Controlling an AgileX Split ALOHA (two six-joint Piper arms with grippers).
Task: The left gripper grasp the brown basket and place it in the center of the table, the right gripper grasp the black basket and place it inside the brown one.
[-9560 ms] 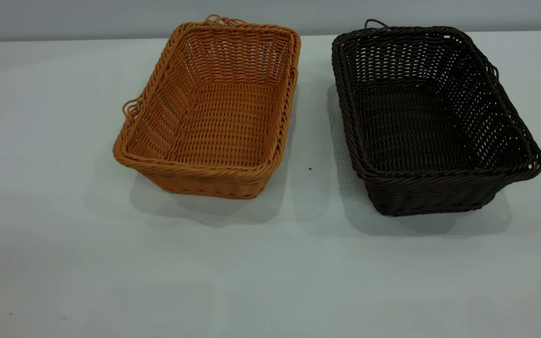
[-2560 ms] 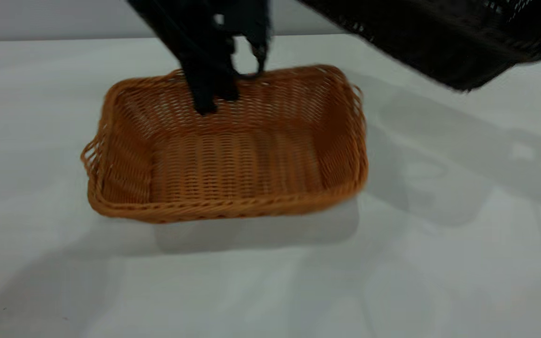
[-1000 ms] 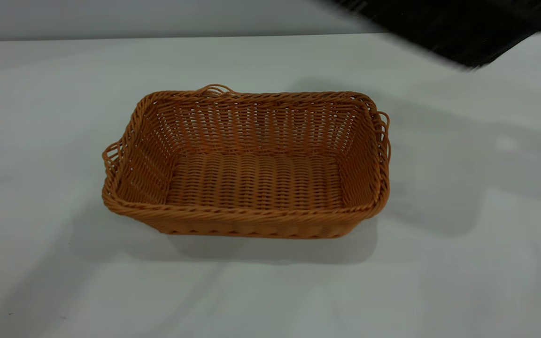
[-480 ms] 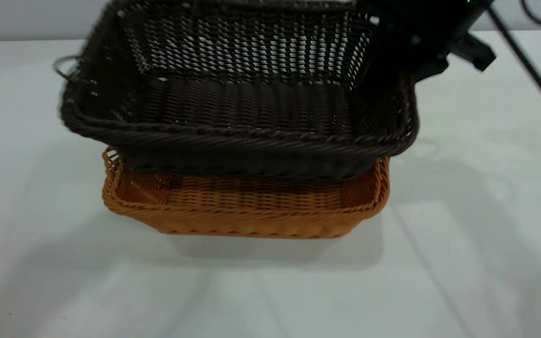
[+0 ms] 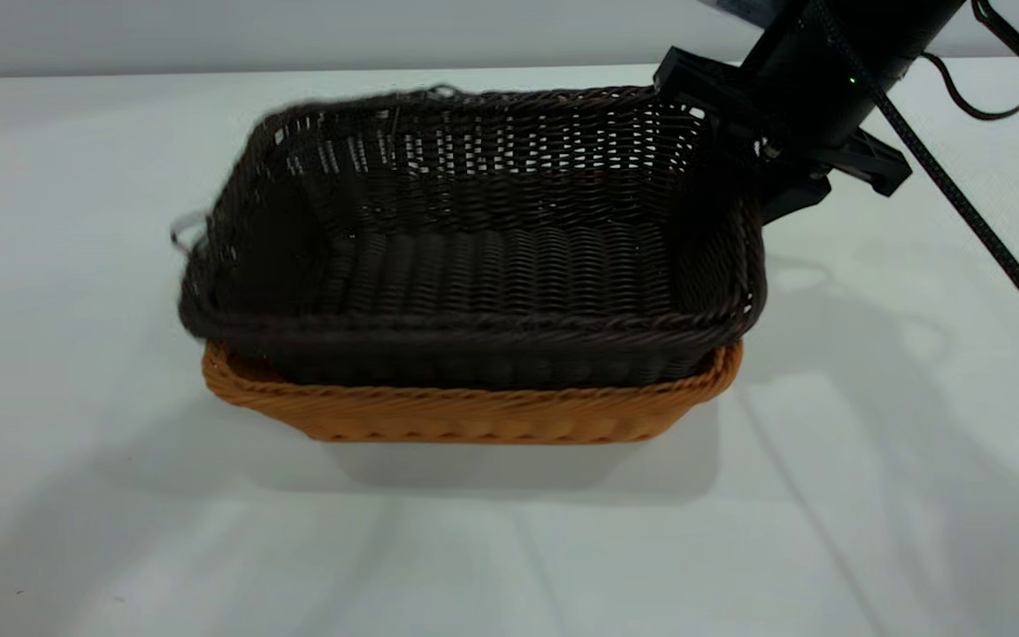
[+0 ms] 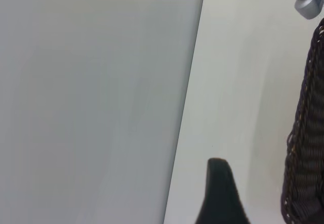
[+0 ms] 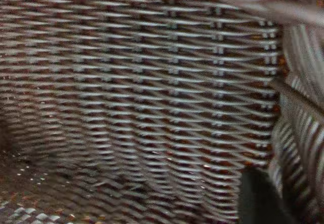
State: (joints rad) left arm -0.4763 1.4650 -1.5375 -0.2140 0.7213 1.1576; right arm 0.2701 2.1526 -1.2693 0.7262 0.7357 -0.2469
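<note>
The black basket (image 5: 492,265) sits nested in the brown basket (image 5: 474,411), rims nearly level, its left end slightly raised. The brown basket stands at the middle of the white table (image 5: 120,531). My right gripper (image 5: 744,190) comes down from the upper right and is shut on the black basket's right short wall. The right wrist view is filled by that basket's dark weave (image 7: 142,97), with one of my fingers (image 7: 258,198) against the wall. My left gripper (image 6: 217,198) is out of the exterior view; the left wrist view shows it apart from the black basket (image 6: 306,148).
The right arm's black cables (image 5: 961,195) hang across the table's right side. The table's far edge meets a grey wall (image 5: 297,35). In the left wrist view the table edge (image 6: 190,107) runs beside a grey surface (image 6: 91,102).
The right gripper carried the black basket in from the upper right, over the brown basket, and has lowered it into it. The brown basket has not moved in the last second.
</note>
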